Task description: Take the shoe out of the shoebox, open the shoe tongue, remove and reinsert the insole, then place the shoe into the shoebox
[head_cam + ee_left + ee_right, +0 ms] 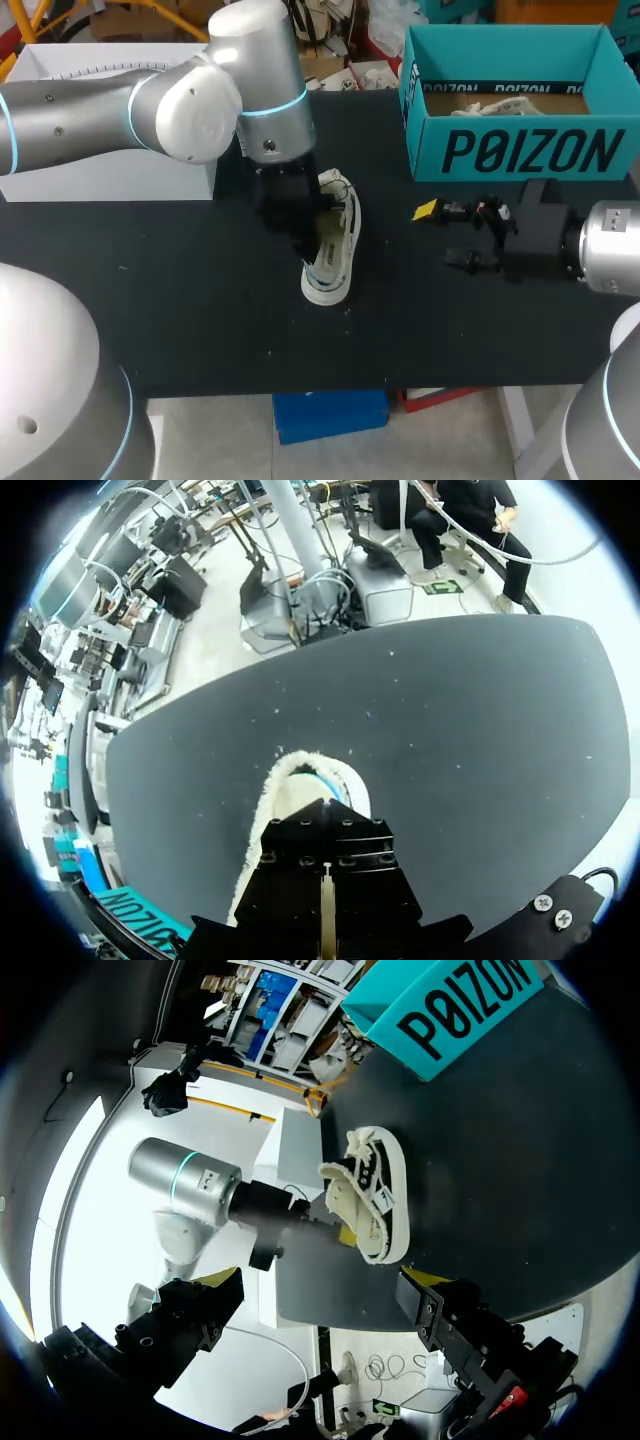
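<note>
1. Shoe (338,240): a white low sneaker on the black table (180,300), centre of the head view. It is out of the shoebox (520,150), which stands open at the upper right, well apart from it.
2. Left gripper (300,222): my left arm enters from the upper left and points down into the shoe's opening. Its end is hidden by its own black body and the shoe's upper, but it is shut; I cannot tell whether it is closed on anything.
3. Right gripper (440,236): right of centre, below the box front, near the shoe but apart from it. Its fingers (445,1315) are spread wide and hold nothing.
4. Handling, as I judge it: the shoe is light. The upper is soft and will collapse under a squeeze. The rubber sole (326,292) is stiff and should grip the table instead of sliding. The loose laces (335,185) may snag a fingertip.
5. Where to hold, as I judge it: steady the shoe by the sole's sidewall or the heel, where it is firm. Lift the tongue by its free upper edge. The insole is probably thin and floppy, so it is best pinched at the heel end and fed back flat to avoid folding.
</note>
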